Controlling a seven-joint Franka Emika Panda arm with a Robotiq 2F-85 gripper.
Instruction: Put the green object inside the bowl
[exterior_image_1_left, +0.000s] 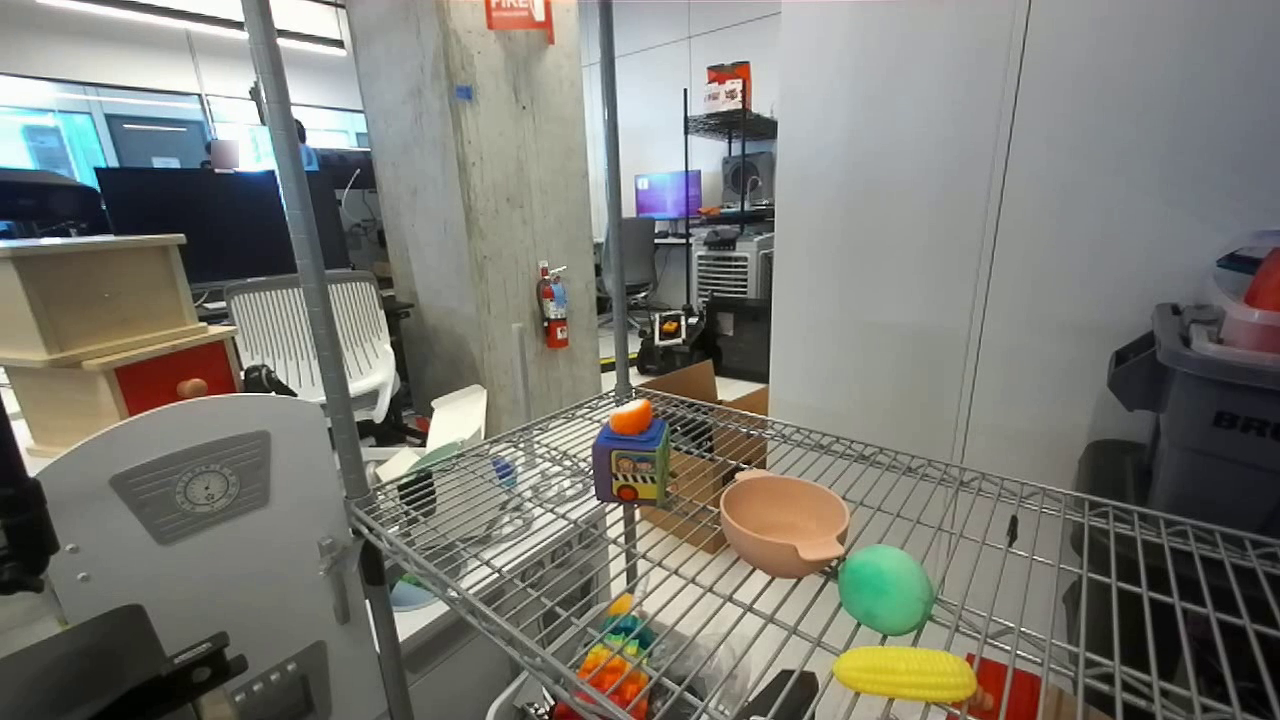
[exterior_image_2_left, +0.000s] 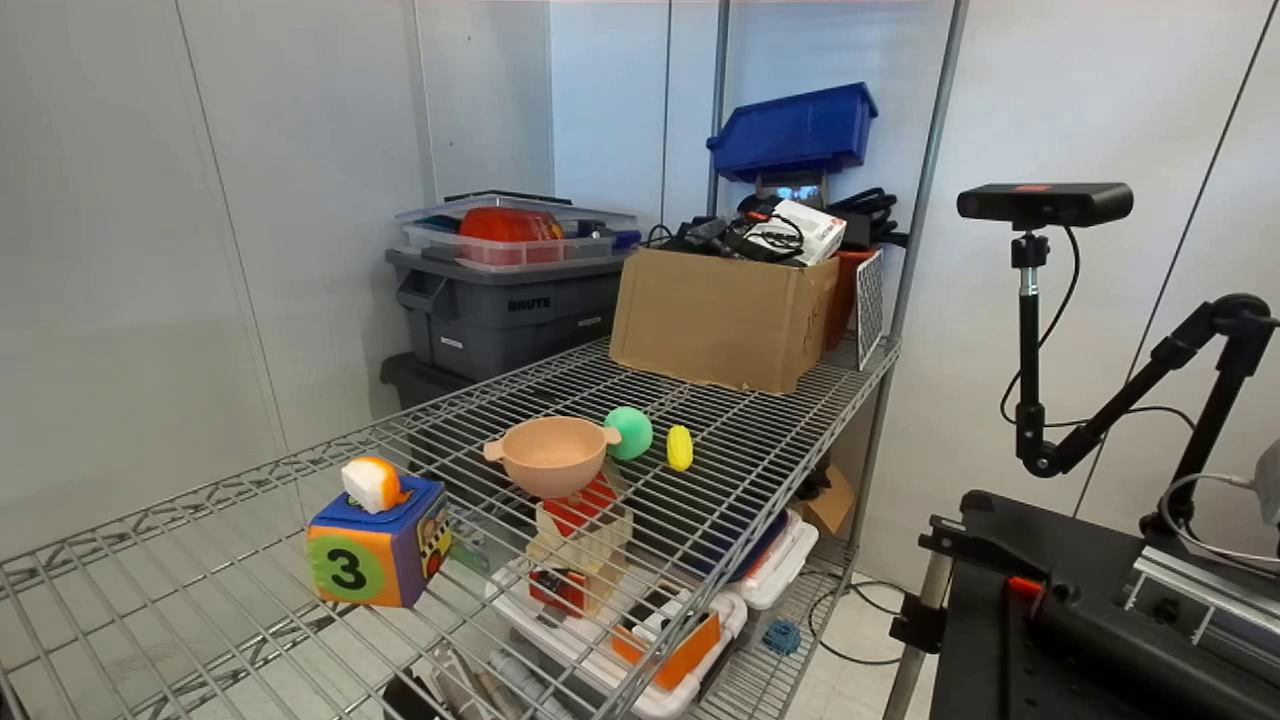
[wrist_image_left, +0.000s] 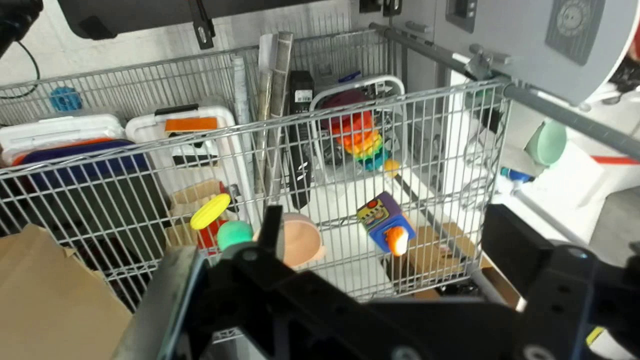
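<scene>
Green object (wrist_image_left: 234, 233) below, well apart from hand (wrist_image_left: 387, 222)

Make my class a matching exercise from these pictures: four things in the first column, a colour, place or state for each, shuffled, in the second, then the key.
Column one
1. Ball
2. Bowl
3. Cube
4. Gripper

Column two
A. Open, jaws well apart in the wrist view
B. Pinkish-tan
C. Green, beside the bowl and not in it
D. Has an orange-and-white piece on top

Right pairs: 1-C, 2-B, 3-D, 4-A
</scene>
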